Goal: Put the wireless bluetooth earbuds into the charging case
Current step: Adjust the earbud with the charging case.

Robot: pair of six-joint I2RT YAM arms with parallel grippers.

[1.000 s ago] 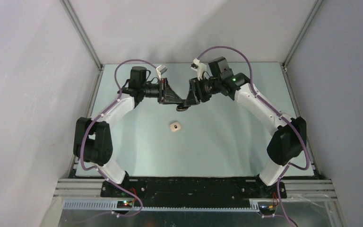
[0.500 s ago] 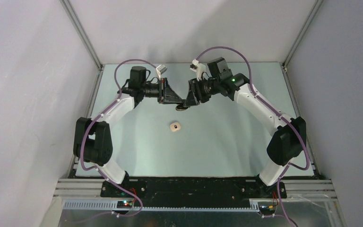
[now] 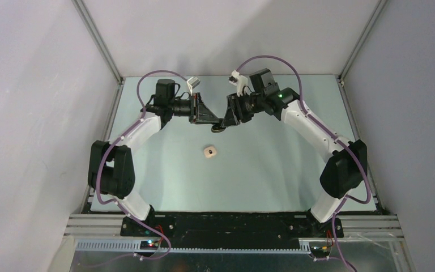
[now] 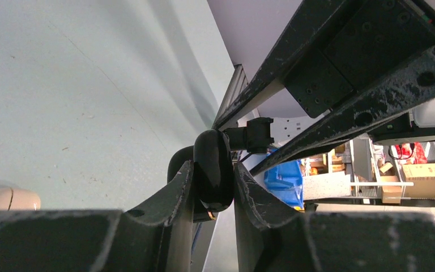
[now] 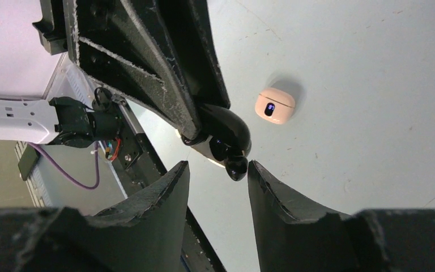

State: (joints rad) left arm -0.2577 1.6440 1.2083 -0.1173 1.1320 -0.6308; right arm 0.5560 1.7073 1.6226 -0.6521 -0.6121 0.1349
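Observation:
The black charging case (image 4: 212, 170) hangs above the table, pinched between the fingers of my left gripper (image 4: 213, 168), which is shut on it. In the right wrist view the case (image 5: 229, 126) shows a pale inner edge, with one black earbud (image 5: 218, 148) seated in it and a second earbud (image 5: 237, 168) sticking out at its lower end. My right gripper (image 5: 218, 165) is open, its fingertips to either side of that protruding earbud and not clamped on it. In the top view both grippers meet at the case (image 3: 218, 128) at the back middle of the table.
A small pinkish case (image 3: 209, 152) with a tiny dark display lies shut on the table (image 3: 272, 170), in front of the grippers; it also shows as the pinkish case (image 5: 274, 105) in the right wrist view. Grey walls enclose the table on three sides.

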